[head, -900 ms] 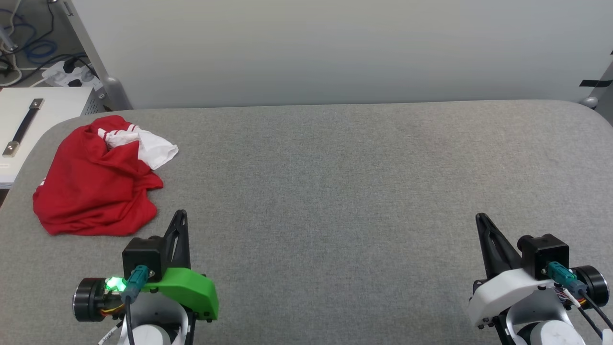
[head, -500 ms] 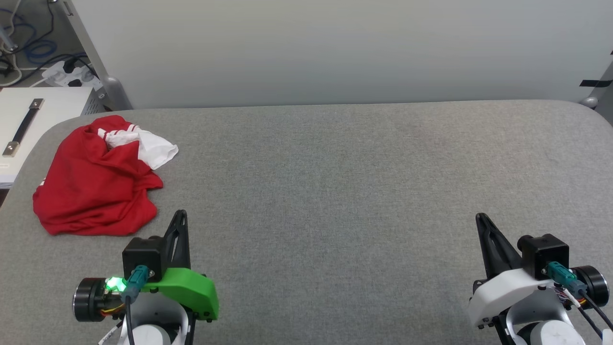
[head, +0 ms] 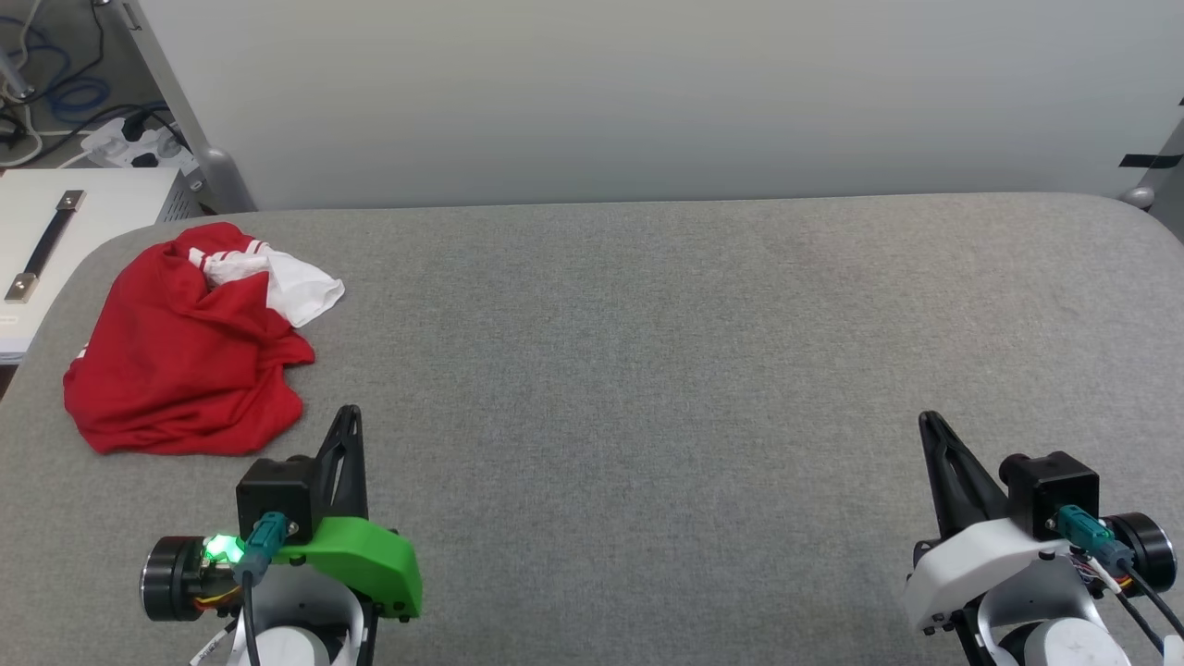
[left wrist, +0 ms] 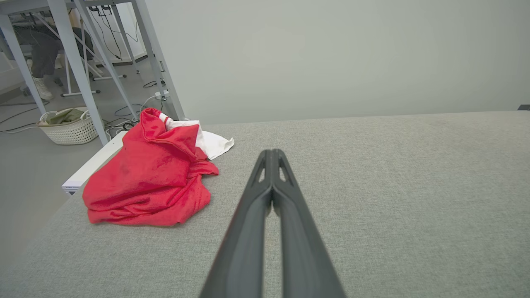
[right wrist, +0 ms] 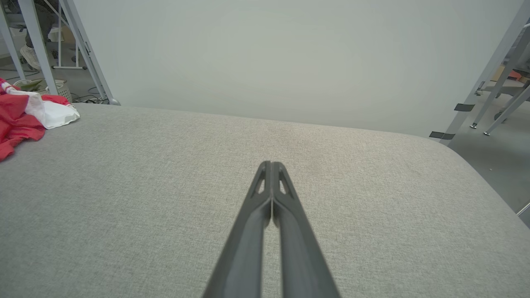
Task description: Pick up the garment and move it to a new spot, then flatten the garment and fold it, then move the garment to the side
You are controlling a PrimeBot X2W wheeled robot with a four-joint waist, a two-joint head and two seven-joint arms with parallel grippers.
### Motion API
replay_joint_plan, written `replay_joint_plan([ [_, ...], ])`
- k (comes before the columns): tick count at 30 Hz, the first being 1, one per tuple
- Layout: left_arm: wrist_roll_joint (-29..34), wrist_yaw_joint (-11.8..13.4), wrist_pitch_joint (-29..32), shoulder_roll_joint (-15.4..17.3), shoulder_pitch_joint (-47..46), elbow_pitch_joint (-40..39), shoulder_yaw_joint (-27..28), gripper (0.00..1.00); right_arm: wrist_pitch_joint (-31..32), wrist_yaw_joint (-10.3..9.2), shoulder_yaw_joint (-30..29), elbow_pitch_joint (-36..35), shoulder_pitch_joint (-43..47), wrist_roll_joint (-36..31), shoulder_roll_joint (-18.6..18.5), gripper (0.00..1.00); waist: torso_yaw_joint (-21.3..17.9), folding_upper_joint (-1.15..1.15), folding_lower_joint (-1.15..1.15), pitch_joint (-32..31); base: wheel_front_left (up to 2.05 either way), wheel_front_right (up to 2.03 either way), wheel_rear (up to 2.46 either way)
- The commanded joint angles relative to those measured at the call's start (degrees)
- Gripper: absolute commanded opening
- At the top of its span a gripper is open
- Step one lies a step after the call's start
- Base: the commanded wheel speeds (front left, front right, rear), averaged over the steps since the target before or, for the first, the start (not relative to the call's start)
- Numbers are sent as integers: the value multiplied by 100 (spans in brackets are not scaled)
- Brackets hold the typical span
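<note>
While both arms sit at the near edge of the grey padded table (head: 647,388), neither one holds anything

left gripper (head: 349,412), green wrist cover, lower left of head view: the two dark fingers are pressed together tip to tip and point away from the robot, with nothing between them. The left wrist view shows the same, tips touching over bare fabric

right gripper (head: 925,418), white wrist cover, lower right: fingers also together and empty, tips leaning slightly toward the table's middle

The table between and ahead of the two is bare grey cloth

garment (head: 185,361): crumpled heap on the far-left part of the table, ahead and to the left of the left gripper, near it but apart. The red body is bunched up. A white sleeve spills out on the heap's far right side, with red-and-white striped trim showing on top. It sits close to the table's rounded left corner and well apart from the right gripper

Past the left edge there is a white cabinet (head: 102,199) with a dark handle. Further back, a power strip (head: 129,141) and cables lie on the floor, and the left wrist view shows a woven basket (left wrist: 68,126) among metal frame legs. A pale wall (head: 647,92) runs behind the table's far edge
</note>
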Motion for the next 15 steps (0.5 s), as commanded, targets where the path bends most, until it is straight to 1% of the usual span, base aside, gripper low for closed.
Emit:
replay_joint_plan([
  [1,55,24,-5,-26,79,-15,6,0,15,-5,-5,-25,41,-55,15,0,0,0,0,0,0,0,0],
  [2,-4,-1,-1,1,-1,2,0,100,-1,0,0,1,0,4,0,100,0,0,0,0,0,0,0],
  [15,-153,-6,-135,-1,-10,128,-46,100,-134,0,-19,103,-9,130,-1,100,-3,0,0,4,0,0,0],
])
